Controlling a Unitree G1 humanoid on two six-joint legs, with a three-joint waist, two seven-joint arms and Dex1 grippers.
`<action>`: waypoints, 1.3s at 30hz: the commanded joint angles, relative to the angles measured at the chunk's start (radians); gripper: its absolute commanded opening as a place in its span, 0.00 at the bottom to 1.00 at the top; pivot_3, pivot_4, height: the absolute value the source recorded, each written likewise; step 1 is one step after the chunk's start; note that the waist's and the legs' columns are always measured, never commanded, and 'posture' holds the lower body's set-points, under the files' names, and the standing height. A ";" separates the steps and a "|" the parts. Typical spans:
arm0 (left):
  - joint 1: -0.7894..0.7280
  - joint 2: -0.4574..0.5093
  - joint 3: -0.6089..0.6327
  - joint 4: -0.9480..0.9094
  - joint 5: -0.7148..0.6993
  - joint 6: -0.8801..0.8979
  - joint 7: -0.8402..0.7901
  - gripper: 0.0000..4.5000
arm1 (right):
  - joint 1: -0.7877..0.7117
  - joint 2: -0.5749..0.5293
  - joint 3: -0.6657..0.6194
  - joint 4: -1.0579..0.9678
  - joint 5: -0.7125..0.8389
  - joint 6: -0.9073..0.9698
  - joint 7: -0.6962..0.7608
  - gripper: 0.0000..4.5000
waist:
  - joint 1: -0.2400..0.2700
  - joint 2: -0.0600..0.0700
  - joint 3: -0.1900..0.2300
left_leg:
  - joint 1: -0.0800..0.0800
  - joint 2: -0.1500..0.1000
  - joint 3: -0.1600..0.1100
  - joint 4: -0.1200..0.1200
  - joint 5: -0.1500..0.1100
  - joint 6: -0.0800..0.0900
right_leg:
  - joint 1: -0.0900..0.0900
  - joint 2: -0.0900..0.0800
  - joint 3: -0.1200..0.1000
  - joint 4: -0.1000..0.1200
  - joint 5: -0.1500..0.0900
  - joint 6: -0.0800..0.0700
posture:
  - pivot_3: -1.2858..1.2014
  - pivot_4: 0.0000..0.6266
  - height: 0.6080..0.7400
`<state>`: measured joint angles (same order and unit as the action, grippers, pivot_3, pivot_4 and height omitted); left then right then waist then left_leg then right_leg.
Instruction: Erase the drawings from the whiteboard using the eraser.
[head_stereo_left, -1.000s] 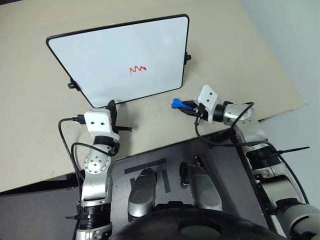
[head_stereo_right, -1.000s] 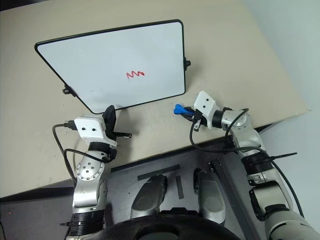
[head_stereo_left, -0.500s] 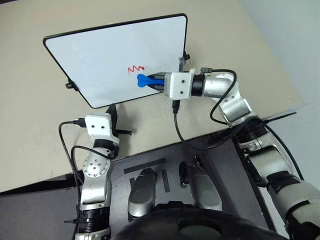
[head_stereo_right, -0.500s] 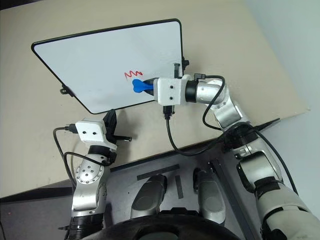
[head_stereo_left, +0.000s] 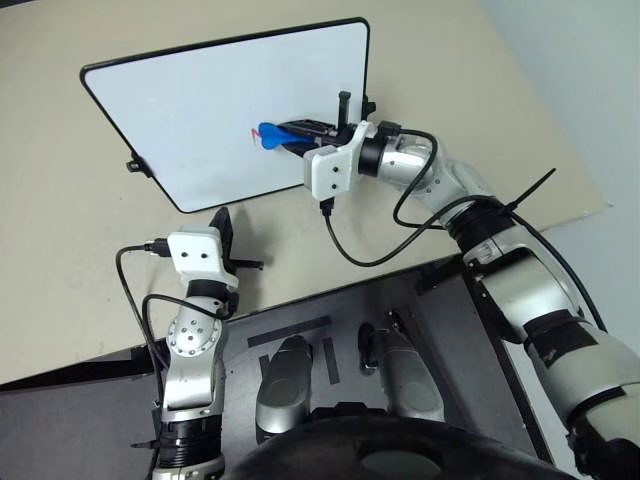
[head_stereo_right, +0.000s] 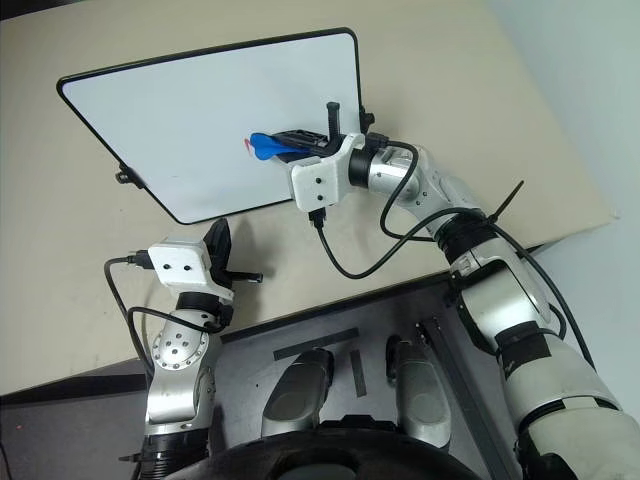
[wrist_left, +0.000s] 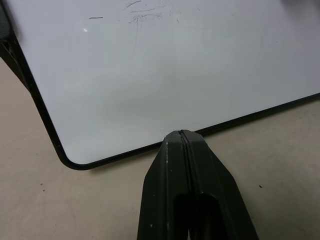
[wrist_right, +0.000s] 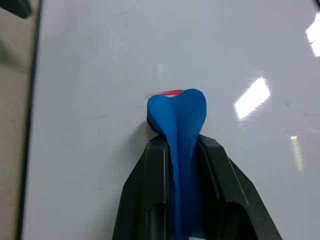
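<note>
The whiteboard (head_stereo_left: 200, 90) stands tilted on the beige table, white with a thin black frame. My right gripper (head_stereo_left: 292, 130) reaches over it from the right, shut on the blue eraser (head_stereo_left: 270, 134). The eraser's tip (wrist_right: 176, 107) rests on the board's middle. Of the drawings, only a short red streak (wrist_right: 171, 92) shows at the eraser's tip; the eraser hides anything beneath it. My left gripper (wrist_left: 181, 136) is shut and empty, hovering just short of the board's near edge (wrist_left: 125, 152), pointing at it.
The board has small black clips on its left edge (head_stereo_left: 131, 164) and right edge (head_stereo_right: 368, 118). Bare beige table (head_stereo_left: 80, 270) surrounds the board. The table's front edge (head_stereo_left: 300, 300) runs just behind my left wrist. A black cable (head_stereo_left: 350, 250) hangs from my right wrist.
My right gripper carried the eraser from beside the board's right edge up and left onto the red squiggle, rolling its wrist. Most of the squiggle is now covered. The left gripper stayed put.
</note>
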<state>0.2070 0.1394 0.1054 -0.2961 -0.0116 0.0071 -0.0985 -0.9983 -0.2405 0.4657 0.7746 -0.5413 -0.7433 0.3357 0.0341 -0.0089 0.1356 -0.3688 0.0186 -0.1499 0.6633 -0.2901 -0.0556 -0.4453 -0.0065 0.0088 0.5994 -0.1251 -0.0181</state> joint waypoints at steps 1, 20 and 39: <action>-0.012 0.002 0.002 -0.032 0.003 -0.023 0.005 0.00 | -0.039 -0.021 -0.035 -0.031 -0.015 -0.012 -0.083 0.10 | 0.000 0.000 0.000 | 0.000 0.000 0.000 0.000 0.000 0.000 | 0.000 0.000 0.000 0.000 0.000 0.000 | 0.52 0.24 1.00; -0.058 0.006 -0.001 -0.001 0.002 -0.025 -0.003 0.00 | -0.011 -0.010 0.037 0.038 -0.082 0.023 -0.113 0.10 | -0.002 0.000 0.000 | 0.001 0.006 0.005 0.000 0.000 0.000 | -0.001 0.001 -0.001 0.000 0.001 -0.002 | 0.52 0.24 1.00; -0.065 0.009 -0.002 0.003 0.003 -0.027 -0.005 0.00 | 0.068 -0.049 0.084 -0.051 -0.133 0.061 -0.147 0.10 | -0.004 0.000 0.000 | 0.002 0.014 0.016 0.001 0.000 0.000 | -0.002 0.001 -0.002 -0.001 0.003 -0.004 | 0.52 0.24 1.00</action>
<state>0.1492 0.1420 0.1031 -0.2762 -0.0117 0.0012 -0.1032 -0.9406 -0.2895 0.5312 0.7128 -0.6656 -0.6929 0.1615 0.0302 -0.0088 0.1357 -0.3667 0.0323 -0.1340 0.6638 -0.2897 -0.0552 -0.4472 -0.0050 0.0066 0.5979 -0.1218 -0.0215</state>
